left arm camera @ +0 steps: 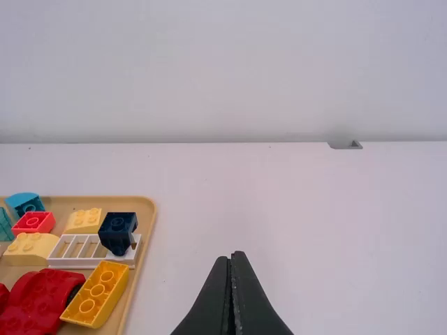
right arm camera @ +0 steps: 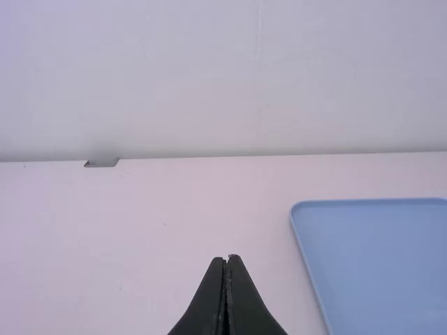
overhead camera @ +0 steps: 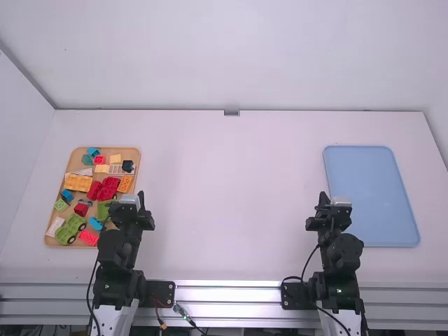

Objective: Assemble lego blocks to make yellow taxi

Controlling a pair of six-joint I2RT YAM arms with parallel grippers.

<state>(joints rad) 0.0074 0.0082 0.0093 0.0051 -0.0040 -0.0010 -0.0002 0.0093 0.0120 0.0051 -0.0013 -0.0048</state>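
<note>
Holding nothing, the left black fingers (left arm camera: 233, 271) and right black fingers (right arm camera: 230, 271) met tip-to-tip. The rectangular yellow plastic block (left arm camera: 103, 299) sat in the shallow tan tray (left arm camera: 147, 222); crowding by the rounded red plastic piece (left arm camera: 43, 296) risked a fouled grasp.

Left wrist view's edges chopped off a teal block (left arm camera: 4, 225) and a big red block (left arm camera: 45, 303), right wrist view's cropped the blue tray (right arm camera: 374, 265), and the left arm (overhead camera: 117, 248) kinda blocked a green block (overhead camera: 103, 210) up high.
</note>
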